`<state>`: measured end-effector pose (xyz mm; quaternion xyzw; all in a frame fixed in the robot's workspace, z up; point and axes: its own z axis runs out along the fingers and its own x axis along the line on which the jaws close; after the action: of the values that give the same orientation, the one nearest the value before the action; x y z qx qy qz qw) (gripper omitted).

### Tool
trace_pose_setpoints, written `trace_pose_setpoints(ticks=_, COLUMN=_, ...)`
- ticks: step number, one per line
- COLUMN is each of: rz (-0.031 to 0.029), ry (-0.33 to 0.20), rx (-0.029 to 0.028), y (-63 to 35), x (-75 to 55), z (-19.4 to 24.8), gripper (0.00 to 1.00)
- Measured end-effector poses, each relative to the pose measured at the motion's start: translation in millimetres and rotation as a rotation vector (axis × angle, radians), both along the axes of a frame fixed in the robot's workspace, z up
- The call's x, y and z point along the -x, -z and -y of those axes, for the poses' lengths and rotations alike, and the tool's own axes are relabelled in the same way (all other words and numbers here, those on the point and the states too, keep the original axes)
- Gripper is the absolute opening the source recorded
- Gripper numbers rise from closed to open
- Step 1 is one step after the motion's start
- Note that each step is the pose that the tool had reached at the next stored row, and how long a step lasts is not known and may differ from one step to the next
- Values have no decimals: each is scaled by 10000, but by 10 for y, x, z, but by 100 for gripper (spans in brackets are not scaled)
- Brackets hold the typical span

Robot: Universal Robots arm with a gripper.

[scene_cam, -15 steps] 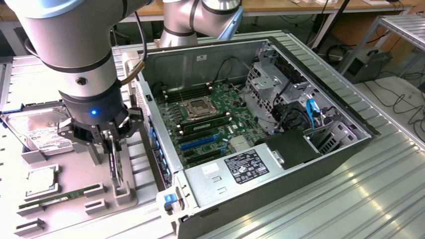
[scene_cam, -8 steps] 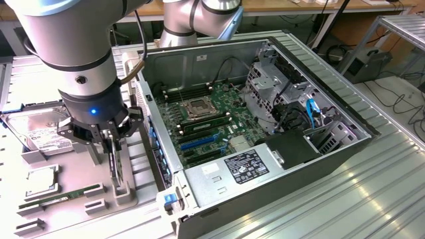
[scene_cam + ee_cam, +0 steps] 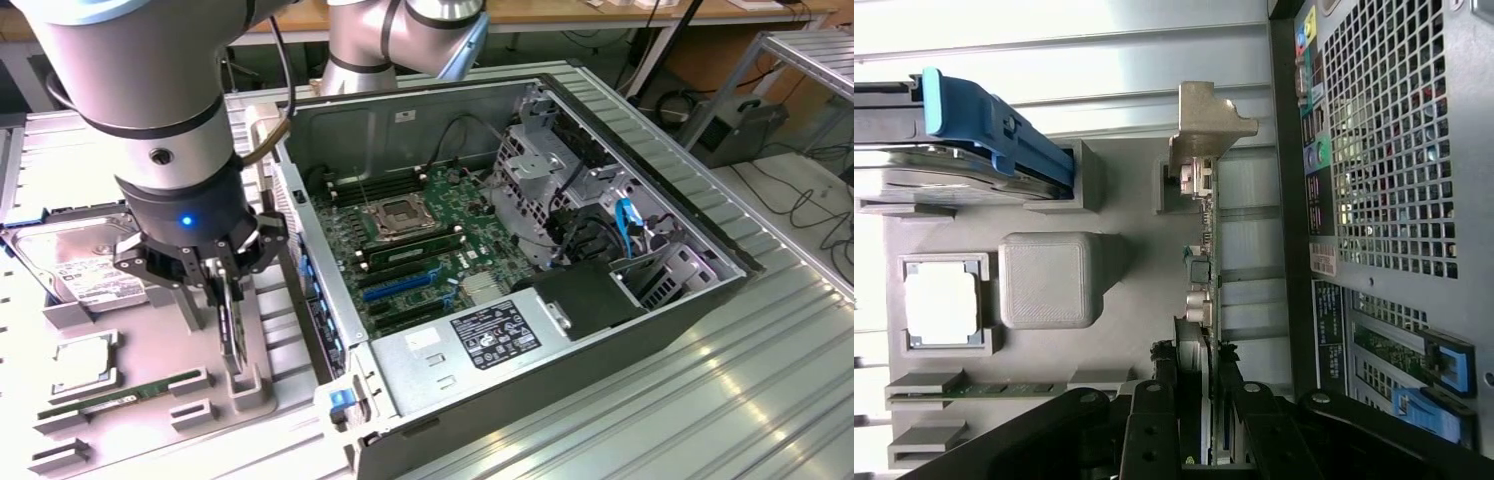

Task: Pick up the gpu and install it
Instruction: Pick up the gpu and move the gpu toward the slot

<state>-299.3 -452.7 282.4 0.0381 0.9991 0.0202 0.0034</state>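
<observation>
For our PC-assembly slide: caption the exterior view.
Robot claw holding the gpu on edge over a grey tray, beside the open computer case.

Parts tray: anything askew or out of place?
Nothing stands out. The gpu is held on edge in the gripper, up out of its holder on the parts tray. The hard drive, CPU and RAM stick each sit squarely in their own holders. No damage shows.

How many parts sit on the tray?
3: hard drive at the back, CPU in the middle, RAM stick in front; gpu on edge in the gripper, above the tray. Arm may hide more.
</observation>
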Motion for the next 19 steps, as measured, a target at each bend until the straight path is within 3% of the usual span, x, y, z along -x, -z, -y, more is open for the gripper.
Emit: trace_pose_setpoints(ticks=19, rz=-1, ry=0, rx=0, y=-59, x=0, z=0, gripper=26)
